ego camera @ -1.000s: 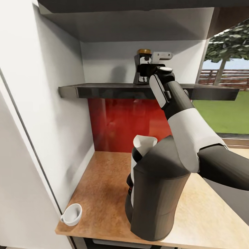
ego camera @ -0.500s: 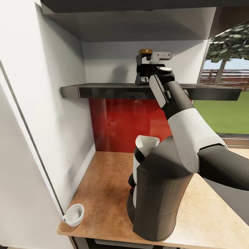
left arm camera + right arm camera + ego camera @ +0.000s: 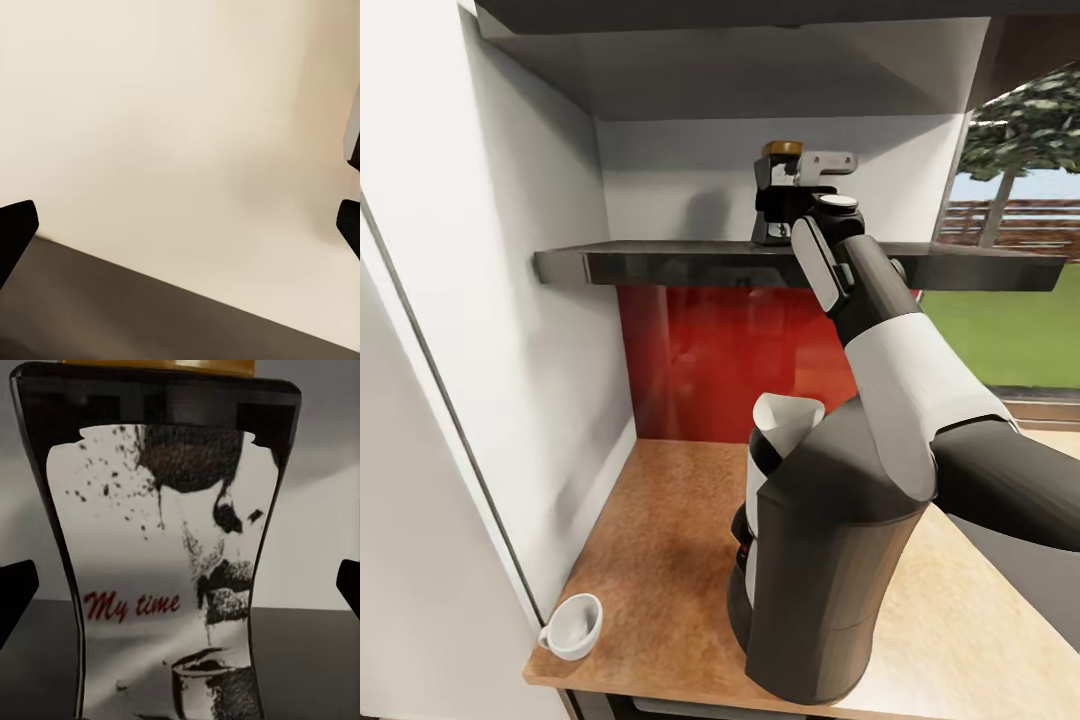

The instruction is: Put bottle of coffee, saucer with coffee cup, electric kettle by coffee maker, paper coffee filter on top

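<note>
countertop [image 3: 660, 560]: warm speckled wood-look, matt | shelf [image 3: 660, 262]: dark, glossy | backsplash [image 3: 700, 360]: glossy red | coffee cup [image 3: 572, 626]: smooth white glazed | paper coffee filter [image 3: 785, 418]: matt white

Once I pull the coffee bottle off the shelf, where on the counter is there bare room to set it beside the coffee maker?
The counter is bare left of the coffee maker, from the red back panel forward to the cup at the front left corner. The right side is crowded by the right arm.
</note>
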You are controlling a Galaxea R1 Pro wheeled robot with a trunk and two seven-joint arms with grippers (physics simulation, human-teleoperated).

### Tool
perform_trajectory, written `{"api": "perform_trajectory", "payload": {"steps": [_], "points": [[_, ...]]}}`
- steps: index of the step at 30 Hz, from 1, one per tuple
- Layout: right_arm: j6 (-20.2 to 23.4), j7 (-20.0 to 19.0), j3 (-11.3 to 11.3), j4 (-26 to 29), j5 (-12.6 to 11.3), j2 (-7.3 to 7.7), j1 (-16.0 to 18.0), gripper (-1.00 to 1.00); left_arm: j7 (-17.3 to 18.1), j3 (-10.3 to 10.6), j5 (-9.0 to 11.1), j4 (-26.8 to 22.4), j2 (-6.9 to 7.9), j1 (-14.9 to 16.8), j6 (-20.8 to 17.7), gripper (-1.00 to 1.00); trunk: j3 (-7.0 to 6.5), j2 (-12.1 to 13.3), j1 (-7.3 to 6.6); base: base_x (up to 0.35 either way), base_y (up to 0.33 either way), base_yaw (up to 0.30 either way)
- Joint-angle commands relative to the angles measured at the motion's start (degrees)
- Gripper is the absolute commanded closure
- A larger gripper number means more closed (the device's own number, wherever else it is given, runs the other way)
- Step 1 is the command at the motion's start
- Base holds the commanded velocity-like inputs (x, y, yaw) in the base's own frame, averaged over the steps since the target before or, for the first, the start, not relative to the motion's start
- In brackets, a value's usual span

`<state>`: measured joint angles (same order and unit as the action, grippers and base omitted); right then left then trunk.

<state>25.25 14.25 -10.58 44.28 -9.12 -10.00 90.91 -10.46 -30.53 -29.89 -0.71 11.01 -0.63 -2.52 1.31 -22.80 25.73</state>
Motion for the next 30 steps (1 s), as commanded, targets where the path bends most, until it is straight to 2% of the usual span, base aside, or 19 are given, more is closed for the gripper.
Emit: {"api": "perform_trajectory", "payload": {"steps": [1,30], "points": [[0.15,0.52,-0.11,0.03,-0.58,0.0,0.06,-1.0,-0.09,-0.41,-0.61,-0.08,-0.02,0.01,-0.21,-1.0,0.12,-0.11,0.05,0.143,0.0,0.0],[0.15,0.44,-0.23,-1.37,-0.55,0.0,0.06,-1.0,-0.08,-0.41,-0.69,-0.08,0.0,0.01,-0.21,-1.0,0.12,-0.11,0.05,0.028,0.0,0.0]]}}
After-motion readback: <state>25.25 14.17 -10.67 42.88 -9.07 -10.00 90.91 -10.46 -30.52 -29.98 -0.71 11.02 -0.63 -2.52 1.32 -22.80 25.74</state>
